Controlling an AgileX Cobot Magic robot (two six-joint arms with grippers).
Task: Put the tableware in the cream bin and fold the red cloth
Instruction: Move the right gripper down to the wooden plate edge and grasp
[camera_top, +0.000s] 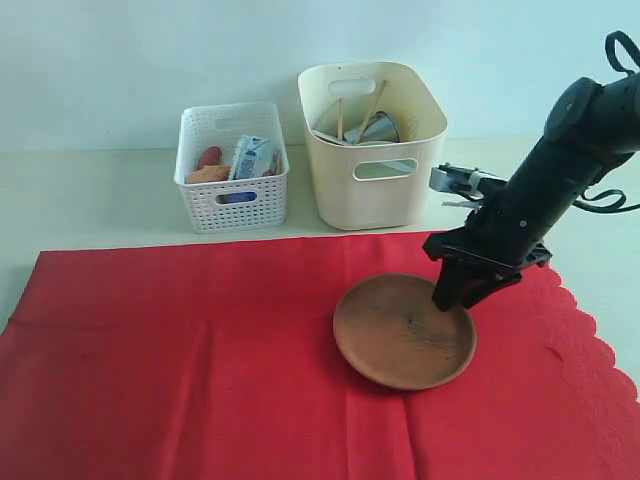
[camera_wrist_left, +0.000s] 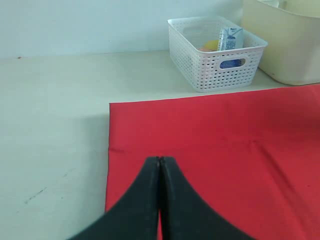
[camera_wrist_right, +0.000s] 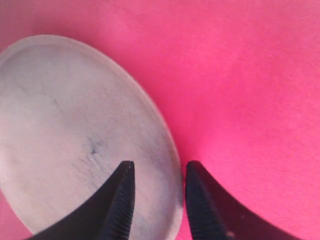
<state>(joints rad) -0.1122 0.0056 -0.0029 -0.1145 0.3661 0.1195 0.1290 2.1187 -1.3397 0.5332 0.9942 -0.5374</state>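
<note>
On the table, the cream bin is loaded with chopsticks; the brown plate is straddled at its rim by the right gripper, grasp unclear; the left gripper is clenched.

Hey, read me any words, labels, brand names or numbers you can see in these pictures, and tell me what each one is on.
On the blue-and-white carton in the white basket: printed markings, too small and blurred to read in any view.
On the cream bin, the brown plate and the red cloth: no text visible.
Nothing else legible.
</note>
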